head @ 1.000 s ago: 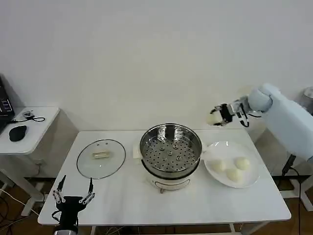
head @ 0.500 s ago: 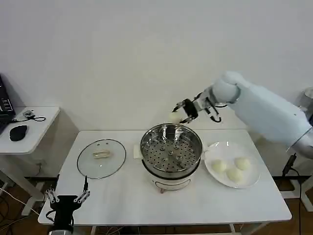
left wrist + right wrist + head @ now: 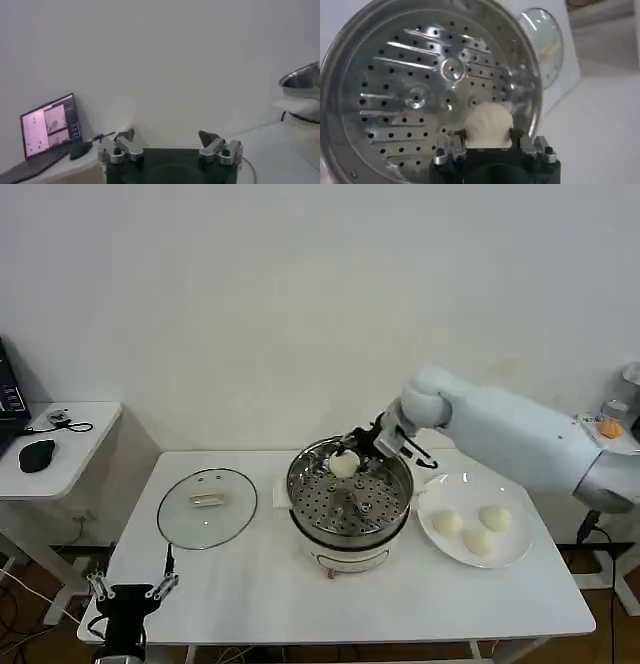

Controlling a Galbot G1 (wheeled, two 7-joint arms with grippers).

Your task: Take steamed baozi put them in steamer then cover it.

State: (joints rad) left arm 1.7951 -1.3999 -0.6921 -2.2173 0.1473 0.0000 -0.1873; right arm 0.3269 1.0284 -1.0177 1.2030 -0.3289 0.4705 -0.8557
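My right gripper (image 3: 350,458) is shut on one cream-white baozi (image 3: 343,465) and holds it over the back of the steamer (image 3: 349,492), just above the perforated tray. In the right wrist view the held baozi (image 3: 488,125) sits between the fingers of the right gripper (image 3: 490,143) with the steamer tray (image 3: 415,95) below. Three more baozi (image 3: 479,530) lie on the white plate (image 3: 440,548) right of the steamer. The glass cover (image 3: 206,506) lies flat on the table to the left. My left gripper (image 3: 130,586) hangs open at the table's front left corner.
A small side table (image 3: 60,446) with a mouse stands at the far left. A laptop (image 3: 50,125) shows in the left wrist view, with the left gripper (image 3: 167,139) in front of it. The table's front half holds nothing.
My right arm has swung left from beside the plate and come down, carrying the baozi to just above the steamer tray. The left gripper has drifted slightly left.
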